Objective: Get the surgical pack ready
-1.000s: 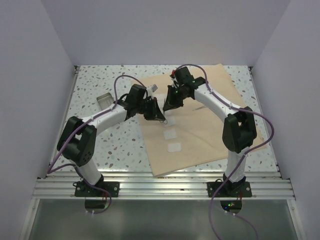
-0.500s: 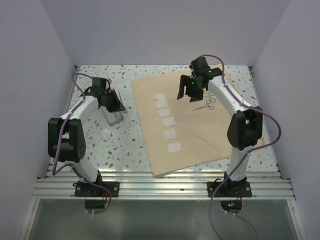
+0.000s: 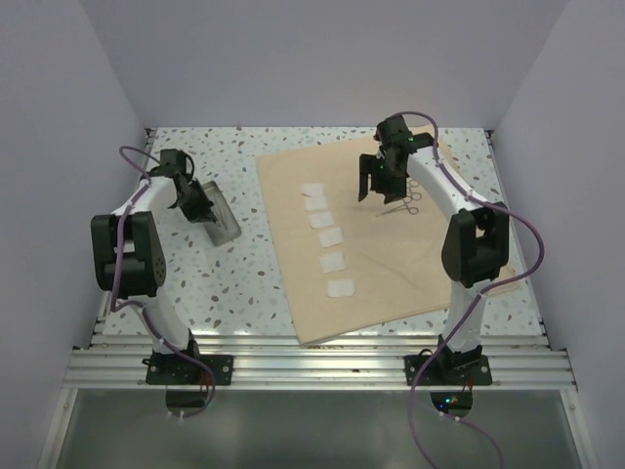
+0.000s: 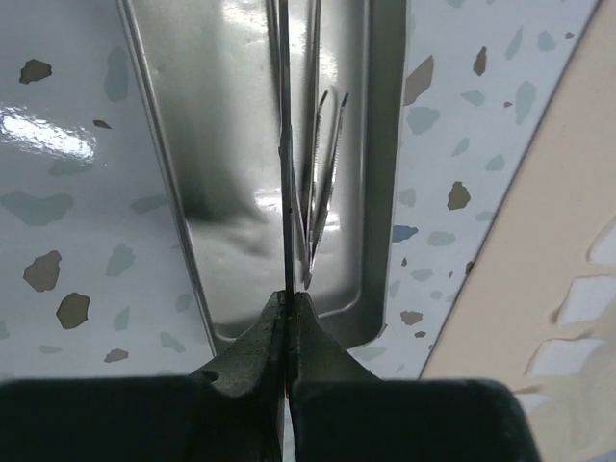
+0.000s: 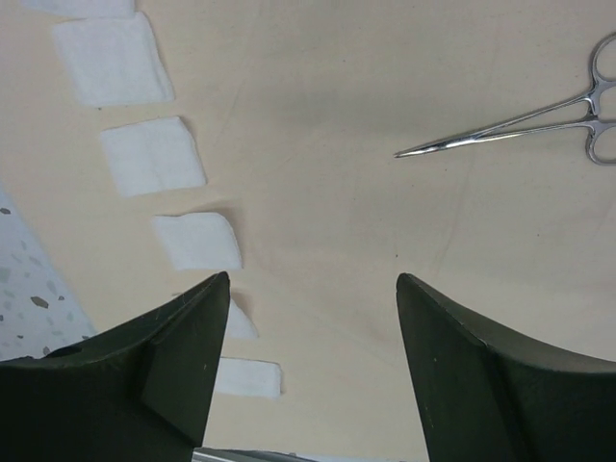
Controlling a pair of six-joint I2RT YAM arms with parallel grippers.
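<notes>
The table (image 3: 244, 283) has a white surface with grey and brown speckles. Directly under my left claw (image 4: 289, 298), the small silver tin (image 4: 231, 144) lies on it with the open side up. Near the tin, on the side of my right claw (image 5: 313, 284), the tan-beige cloth (image 5: 327, 115) lies spread flat, and it reaches under that claw.

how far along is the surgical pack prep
Roughly midway. Done: cloth spread flat, a row of gauze squares and at least two ringed instruments laid on it. In hand: left gripper pinches a thin steel instrument at the tin, which holds more. Right gripper hangs open, empty. To do, likely: remaining instruments, then folding the cloth.
</notes>
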